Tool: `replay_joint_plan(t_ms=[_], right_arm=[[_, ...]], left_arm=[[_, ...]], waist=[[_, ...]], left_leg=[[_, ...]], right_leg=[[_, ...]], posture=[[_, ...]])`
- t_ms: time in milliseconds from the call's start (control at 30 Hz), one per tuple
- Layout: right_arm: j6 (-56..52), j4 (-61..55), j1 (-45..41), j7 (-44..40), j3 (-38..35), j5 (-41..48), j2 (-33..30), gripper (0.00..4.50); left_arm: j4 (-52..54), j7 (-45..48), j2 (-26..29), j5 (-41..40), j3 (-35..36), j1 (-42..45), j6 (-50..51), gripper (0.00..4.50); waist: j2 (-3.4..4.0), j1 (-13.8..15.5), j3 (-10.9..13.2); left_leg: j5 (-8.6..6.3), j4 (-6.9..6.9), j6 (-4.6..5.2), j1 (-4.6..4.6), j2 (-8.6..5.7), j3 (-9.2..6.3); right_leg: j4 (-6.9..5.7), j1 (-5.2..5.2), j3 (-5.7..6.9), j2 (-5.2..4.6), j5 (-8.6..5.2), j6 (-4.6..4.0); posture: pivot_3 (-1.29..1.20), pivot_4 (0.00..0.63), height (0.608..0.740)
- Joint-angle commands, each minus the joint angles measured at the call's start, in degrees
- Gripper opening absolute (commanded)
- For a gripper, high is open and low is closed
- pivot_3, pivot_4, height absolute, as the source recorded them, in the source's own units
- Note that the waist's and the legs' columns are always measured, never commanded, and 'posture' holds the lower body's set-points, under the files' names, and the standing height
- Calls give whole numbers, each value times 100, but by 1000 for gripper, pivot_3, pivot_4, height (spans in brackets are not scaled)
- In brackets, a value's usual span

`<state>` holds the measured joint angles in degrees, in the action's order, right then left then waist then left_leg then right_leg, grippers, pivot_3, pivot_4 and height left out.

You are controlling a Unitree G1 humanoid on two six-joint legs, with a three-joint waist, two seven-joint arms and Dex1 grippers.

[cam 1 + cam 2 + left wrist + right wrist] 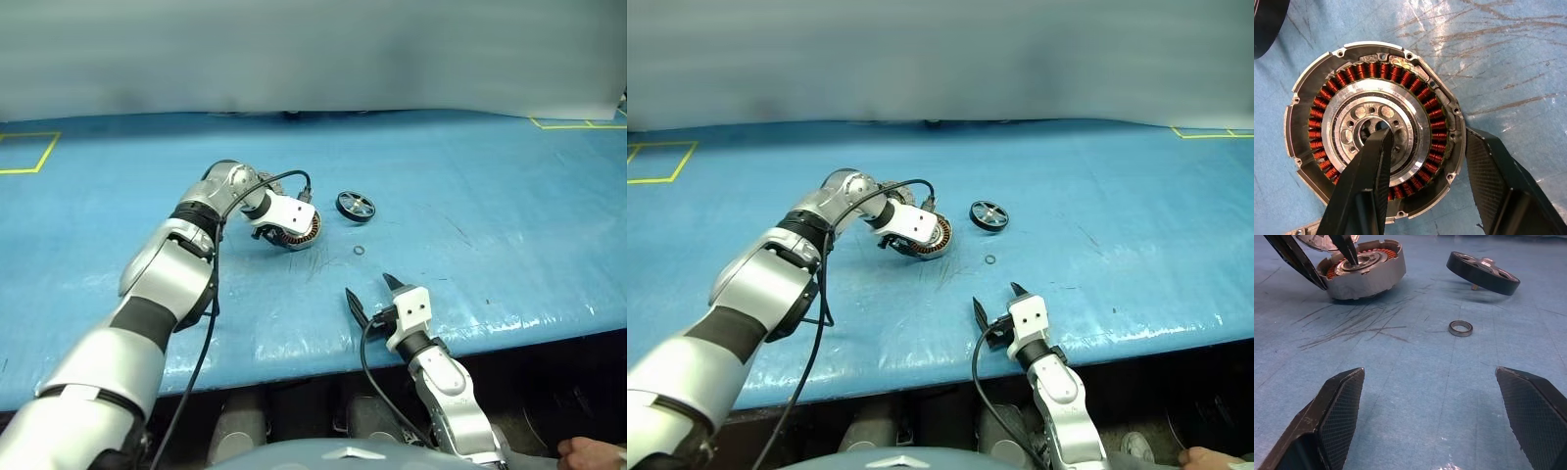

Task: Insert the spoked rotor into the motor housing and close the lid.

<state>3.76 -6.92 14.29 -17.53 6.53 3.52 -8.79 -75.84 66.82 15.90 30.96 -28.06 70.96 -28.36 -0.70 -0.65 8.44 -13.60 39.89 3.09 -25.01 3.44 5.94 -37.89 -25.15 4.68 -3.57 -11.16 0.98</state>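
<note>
Rotor (355, 206) lies outside the housing (1374, 132) mid-frame; left gripper (1425, 152) straddles its wall, right gripper (1432, 416) spread, idle.

In the head views the left tool (277, 227) covered most of the motor housing (300, 233), so its grip could not be told. The lid (1322, 241) was cut off at the right wrist view's top edge, upper left.

No text, label, brand or number can be read anywhere. The only signs are yellow tape outlines (29, 152) on the blue counter (470, 206), at its far left and far right corners.
</note>
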Motion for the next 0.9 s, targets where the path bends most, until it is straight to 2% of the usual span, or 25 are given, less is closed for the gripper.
replay_joint_plan(t_ms=[33, 500, 900], right_arm=[[149, -112, -77, -12, -19, 26, -2, 4500], [116, -123, -72, -69, 45, 37, -24, 4500], [-18, -93, -219, -298, 31, 80, -157, 4500]], left_arm=[[-66, 54, 92, 115, -110, -109, -77, 1904], [5, -295, 315, 2, 25, -60, -599, 1904], [375, 979, 674, -420, 95, -3, -2019, 1904]], waist=[[0, 1, 0], [-1, -5, 1], [-5, 10, 4]], left_leg=[[0, 0, 0, 0, 1, 0], [0, 0, 0, -7, 4, 2], [-1, 0, 1, -30, 1, 5]], right_leg=[[-1, 0, 0, 1, -1, -1], [-4, -11, -2, 4, -2, -4], [0, -34, -2, 4, -1, -4]], posture=[[0, 150, 740], [0, 150, 740], [0, 150, 740]])
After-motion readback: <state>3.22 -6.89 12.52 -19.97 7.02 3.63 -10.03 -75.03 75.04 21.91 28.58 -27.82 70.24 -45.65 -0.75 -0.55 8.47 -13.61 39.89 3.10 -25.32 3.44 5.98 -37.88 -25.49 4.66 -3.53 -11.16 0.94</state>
